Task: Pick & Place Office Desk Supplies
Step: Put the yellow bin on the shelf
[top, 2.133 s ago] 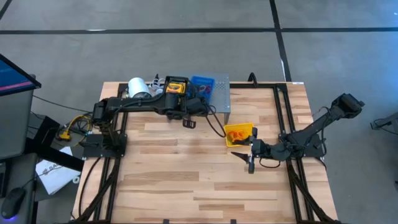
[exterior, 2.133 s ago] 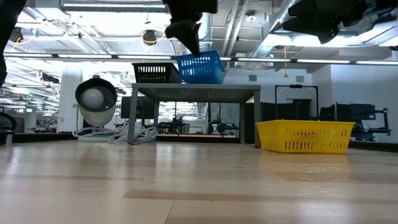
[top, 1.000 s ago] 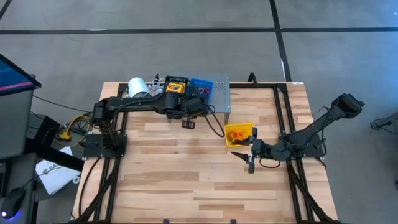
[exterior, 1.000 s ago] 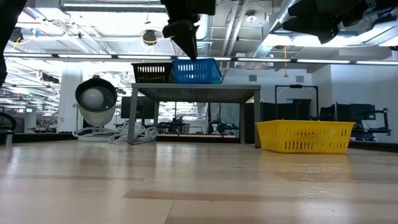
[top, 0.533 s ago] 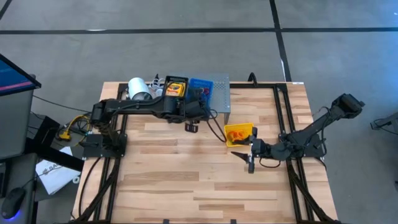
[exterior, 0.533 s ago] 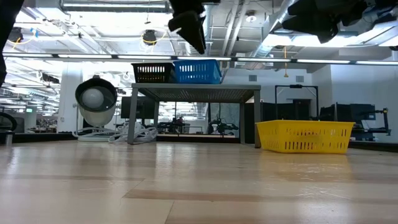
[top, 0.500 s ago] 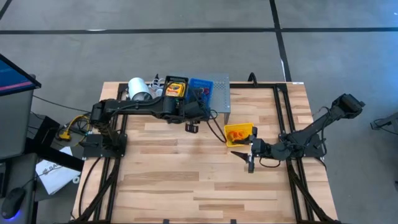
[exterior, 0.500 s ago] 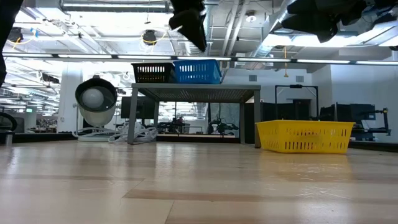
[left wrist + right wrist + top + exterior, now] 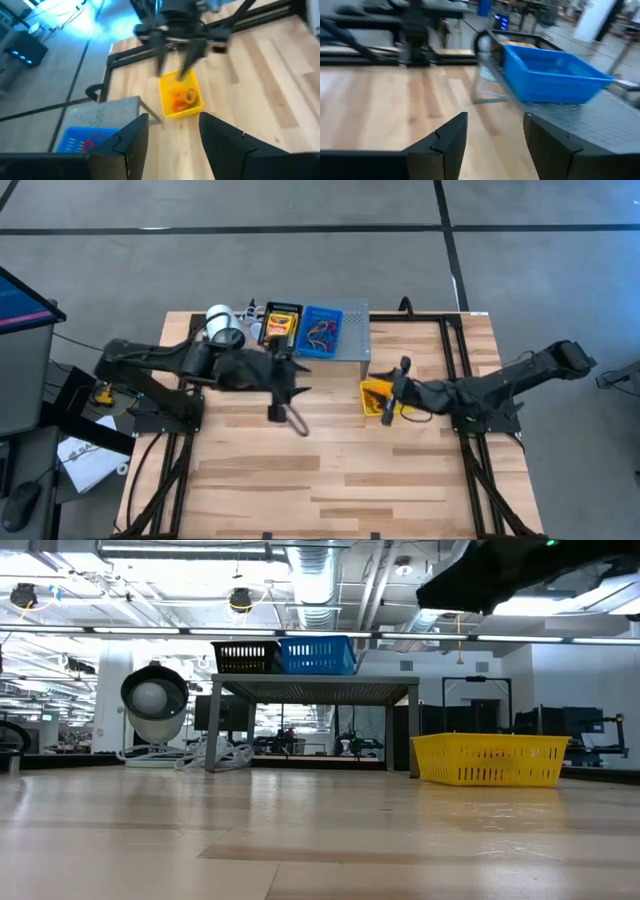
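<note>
The office desk supplies lie in baskets. A blue basket (image 9: 322, 330) with band loops and a black basket (image 9: 283, 323) with a yellow pack stand on the grey shelf (image 9: 356, 340). A yellow basket (image 9: 180, 95) holding orange pieces rests on the table beside the shelf. My left gripper (image 9: 285, 418) hangs open and empty above the table, near of the shelf. My right gripper (image 9: 390, 405) is open and empty over the yellow basket's left part; its wrist view faces the blue basket (image 9: 550, 75).
A white lamp-like cylinder (image 9: 222, 323) stands at the far left beside the shelf. Bare wooden table (image 9: 330, 470) stretches across the near half. In the low view the shelf (image 9: 315, 690) stands on legs, with the yellow basket (image 9: 490, 760) to its right.
My left gripper has drawn away from the blue basket, rising and moving toward the table's near left; the basket stays on the shelf. My right gripper has swung from the near side of the yellow basket toward the far edge, over that basket.
</note>
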You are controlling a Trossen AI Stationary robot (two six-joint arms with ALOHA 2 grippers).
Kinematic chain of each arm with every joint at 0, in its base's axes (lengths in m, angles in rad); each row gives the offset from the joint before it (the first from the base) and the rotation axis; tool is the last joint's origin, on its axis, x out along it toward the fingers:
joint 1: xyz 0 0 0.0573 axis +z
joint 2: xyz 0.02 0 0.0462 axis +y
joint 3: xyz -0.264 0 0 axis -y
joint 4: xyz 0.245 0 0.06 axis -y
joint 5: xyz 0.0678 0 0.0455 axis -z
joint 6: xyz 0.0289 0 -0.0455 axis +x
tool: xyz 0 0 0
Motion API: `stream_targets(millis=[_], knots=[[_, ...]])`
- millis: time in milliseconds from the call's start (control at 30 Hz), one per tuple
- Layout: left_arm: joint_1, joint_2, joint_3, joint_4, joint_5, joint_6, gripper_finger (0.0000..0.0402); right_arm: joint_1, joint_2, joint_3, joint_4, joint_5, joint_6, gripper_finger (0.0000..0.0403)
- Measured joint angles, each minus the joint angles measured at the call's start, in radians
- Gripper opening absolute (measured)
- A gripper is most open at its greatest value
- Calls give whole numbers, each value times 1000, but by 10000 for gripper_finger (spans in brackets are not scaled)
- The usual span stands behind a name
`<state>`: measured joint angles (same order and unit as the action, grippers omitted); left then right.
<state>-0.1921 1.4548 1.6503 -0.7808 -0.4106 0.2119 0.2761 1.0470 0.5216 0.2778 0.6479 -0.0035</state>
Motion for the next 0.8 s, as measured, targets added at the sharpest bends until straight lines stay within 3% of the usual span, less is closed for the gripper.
stream_targets(millis=[267,600,667,800], knots=[[-53,-241,-370,303,56,-38,168,-205,34,111,-144,-155,-29,172],[-79,-452,-733,594,61,-38,168,-386,144,266,-318,-223,-53,50],[-79,-474,-774,633,61,-37,168,-414,150,279,-369,-320,-22,31],[-79,-509,-849,650,61,-38,168,-422,149,284,-467,-673,99,14]])
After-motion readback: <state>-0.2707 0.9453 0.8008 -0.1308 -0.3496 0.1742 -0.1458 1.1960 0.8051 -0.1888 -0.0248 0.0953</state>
